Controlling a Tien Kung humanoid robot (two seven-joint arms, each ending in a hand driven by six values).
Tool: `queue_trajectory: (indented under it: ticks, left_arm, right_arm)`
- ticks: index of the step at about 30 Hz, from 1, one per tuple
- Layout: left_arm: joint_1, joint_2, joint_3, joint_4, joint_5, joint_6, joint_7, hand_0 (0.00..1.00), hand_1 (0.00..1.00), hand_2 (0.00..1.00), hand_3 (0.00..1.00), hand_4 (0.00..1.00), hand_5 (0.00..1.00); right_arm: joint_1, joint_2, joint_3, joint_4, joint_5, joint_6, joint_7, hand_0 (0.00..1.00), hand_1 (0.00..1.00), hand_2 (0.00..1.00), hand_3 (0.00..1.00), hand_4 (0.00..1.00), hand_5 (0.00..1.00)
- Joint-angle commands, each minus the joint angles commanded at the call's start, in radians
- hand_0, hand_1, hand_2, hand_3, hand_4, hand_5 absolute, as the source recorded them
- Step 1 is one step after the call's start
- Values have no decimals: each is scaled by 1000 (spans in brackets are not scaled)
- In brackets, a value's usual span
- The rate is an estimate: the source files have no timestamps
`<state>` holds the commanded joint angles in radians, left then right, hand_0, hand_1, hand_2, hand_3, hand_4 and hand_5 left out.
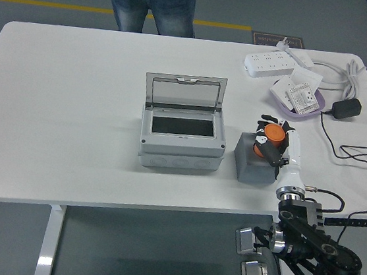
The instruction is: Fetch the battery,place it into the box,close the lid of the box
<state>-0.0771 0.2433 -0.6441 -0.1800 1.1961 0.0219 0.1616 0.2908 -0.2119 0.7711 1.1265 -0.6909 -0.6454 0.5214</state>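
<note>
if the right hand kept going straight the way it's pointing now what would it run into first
The right hand, closed on the orange battery above the grey block, points away from the robot, slightly left. Straight ahead lies bare table, then probably the purple tray and power strip; depth is unclear.

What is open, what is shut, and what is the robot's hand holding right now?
box: open, nothing visible inside
lid: up, standing at the back
battery: orange, gripped over the grey block
right hand: shut on the battery
left hand: not in view
power strip: lying flat, far right
</note>
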Motion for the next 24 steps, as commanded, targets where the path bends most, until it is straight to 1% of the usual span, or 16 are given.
queue_trajectory:
  ticks: [3, 4, 9, 10, 15, 16, 24]
  left_arm:
    - [1, 0, 1, 0, -2, 1, -1, 640, 704, 617, 594, 572, 386]
    - [1, 0, 1, 0, -2, 1, -1, 640, 703, 618, 594, 574, 392]
    - [2, -1, 0, 0, -5, 4, -4, 640, 703, 618, 594, 574, 392]
    - [2, -1, 1, 0, -7, 5, -6, 638, 703, 619, 594, 574, 396]
    - [2, 0, 4, 0, -11, 11, -14, 638, 703, 619, 594, 574, 396]
    - [2, 0, 5, 0, -12, 11, -14, 638, 703, 622, 596, 582, 412]
    - [3, 0, 8, 0, -12, 11, -15, 639, 703, 623, 596, 587, 423]
  right_arm:
    - [0, -1, -1, 2, 1, 0, -2, 542, 507, 412, 414, 135, 30]
    - [0, -1, -1, 2, 1, 0, -2, 441, 383, 308, 279, 2, 2]
    - [2, 1, 1, 4, 6, 0, 3, 441, 383, 308, 279, 2, 2]
    - [3, 1, 2, 3, 7, 0, 4, 408, 315, 238, 243, 2, 2]
    - [10, 3, 2, 2, 4, 0, 2, 408, 315, 238, 243, 2, 2]
    - [11, 3, 2, 3, 2, 0, 1, 400, 315, 221, 271, 2, 2]
    - [29, 4, 2, 6, -18, 0, -13, 399, 328, 221, 268, 2, 2]
